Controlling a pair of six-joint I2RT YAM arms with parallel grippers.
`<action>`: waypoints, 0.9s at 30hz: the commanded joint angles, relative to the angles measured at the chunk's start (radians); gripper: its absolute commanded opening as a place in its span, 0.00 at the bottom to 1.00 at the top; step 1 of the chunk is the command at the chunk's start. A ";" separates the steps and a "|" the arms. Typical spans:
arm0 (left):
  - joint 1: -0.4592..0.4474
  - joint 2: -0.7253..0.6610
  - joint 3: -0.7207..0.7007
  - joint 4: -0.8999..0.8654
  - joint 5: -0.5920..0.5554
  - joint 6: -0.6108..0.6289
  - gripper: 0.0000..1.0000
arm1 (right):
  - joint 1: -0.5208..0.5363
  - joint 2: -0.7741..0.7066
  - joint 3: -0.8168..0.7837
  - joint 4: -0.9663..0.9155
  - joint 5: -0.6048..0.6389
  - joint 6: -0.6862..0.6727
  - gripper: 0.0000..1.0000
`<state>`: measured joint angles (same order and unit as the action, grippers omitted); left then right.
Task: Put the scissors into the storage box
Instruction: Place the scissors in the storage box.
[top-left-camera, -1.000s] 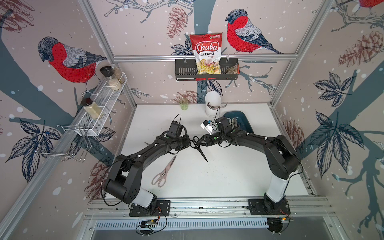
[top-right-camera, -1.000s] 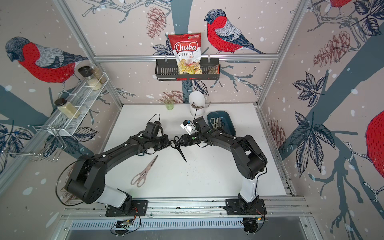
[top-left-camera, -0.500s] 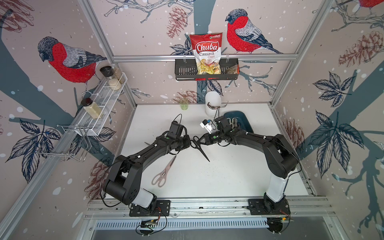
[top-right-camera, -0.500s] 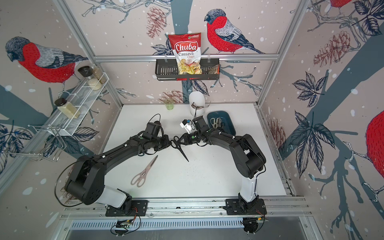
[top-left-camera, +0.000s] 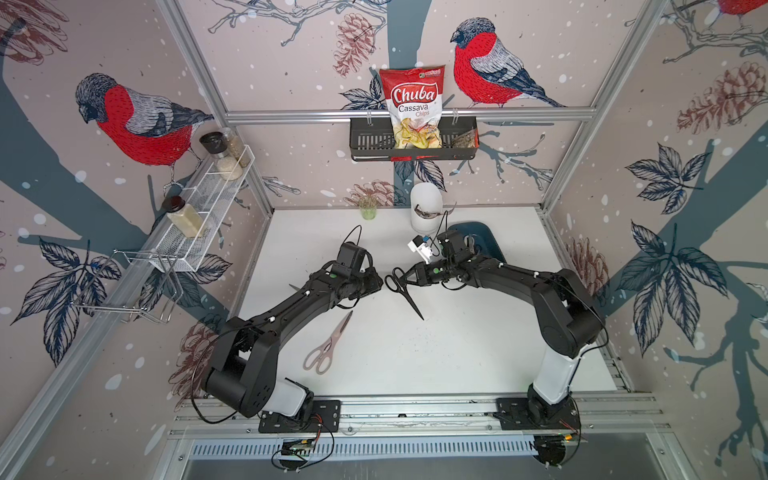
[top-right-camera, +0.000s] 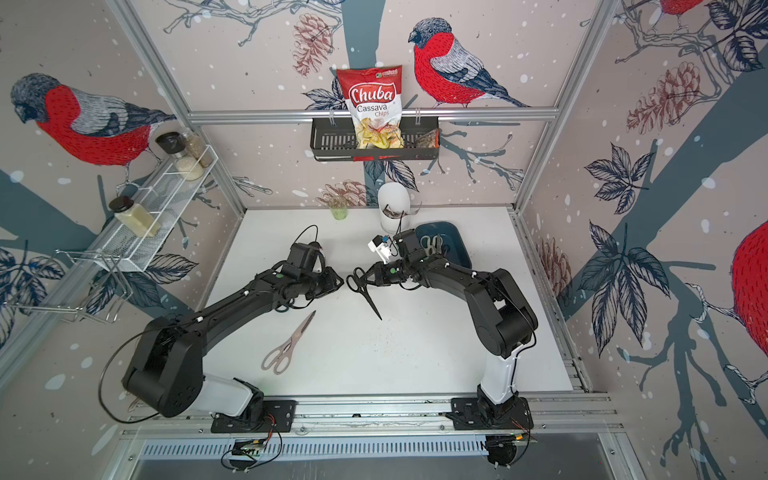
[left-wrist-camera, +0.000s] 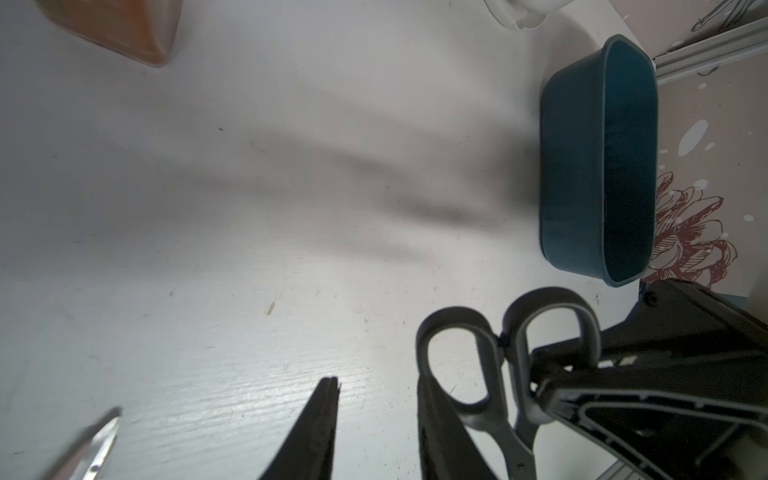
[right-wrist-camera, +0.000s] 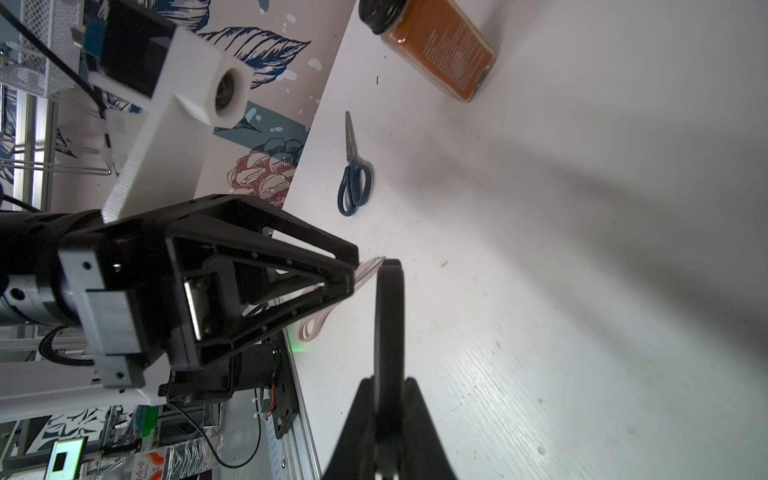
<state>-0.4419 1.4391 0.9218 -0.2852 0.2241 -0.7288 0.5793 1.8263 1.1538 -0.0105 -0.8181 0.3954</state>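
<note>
White desk (top-left-camera: 478, 353), both arms meeting over its middle.

Storage box (top-right-camera: 459, 245): dark teal, at the far right of the desk, behind the right wrist. A pale-handled pair (top-right-camera: 432, 244) lies inside it. In the left wrist view the box (left-wrist-camera: 573, 166) stands beyond the held handles, apart from them.

Black-handled scissors (top-left-camera: 405, 291): at mid-desk, outside the box, blades together and pointing toward the near edge. Cannot tell whether the tip touches the desk.

Right gripper (top-left-camera: 411, 276): clenched on one handle loop of the black-handled scissors (its own wrist view shows both fingers pressed flat against the edge-on handle (right-wrist-camera: 388, 332)).

Left gripper (top-left-camera: 379, 282): released, fingers parted with bare desk showing between them in its wrist view (left-wrist-camera: 374, 395). The handle loops (left-wrist-camera: 498, 361) sit just beside one finger, on its outer side, not in the gap.

Pink-handled shears (top-left-camera: 328, 343): flat on the desk near the left forearm, well apart from the box.

Blue-handled pair (right-wrist-camera: 353, 174): small, flat near the desk's left edge.

Spice jar (right-wrist-camera: 436, 54): upright, beyond that pair.
</note>
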 joint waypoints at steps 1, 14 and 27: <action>0.011 -0.032 -0.009 -0.020 -0.050 0.004 0.39 | -0.040 -0.036 -0.015 0.011 0.001 -0.009 0.00; 0.122 -0.138 -0.171 0.023 -0.066 -0.038 0.38 | -0.407 -0.133 0.021 -0.139 0.225 -0.075 0.00; 0.123 -0.123 -0.210 0.059 -0.053 -0.084 0.37 | -0.538 0.010 0.163 -0.118 0.297 -0.072 0.00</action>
<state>-0.3218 1.3148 0.7052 -0.2516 0.1764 -0.8047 0.0360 1.8122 1.2865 -0.1375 -0.5240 0.3393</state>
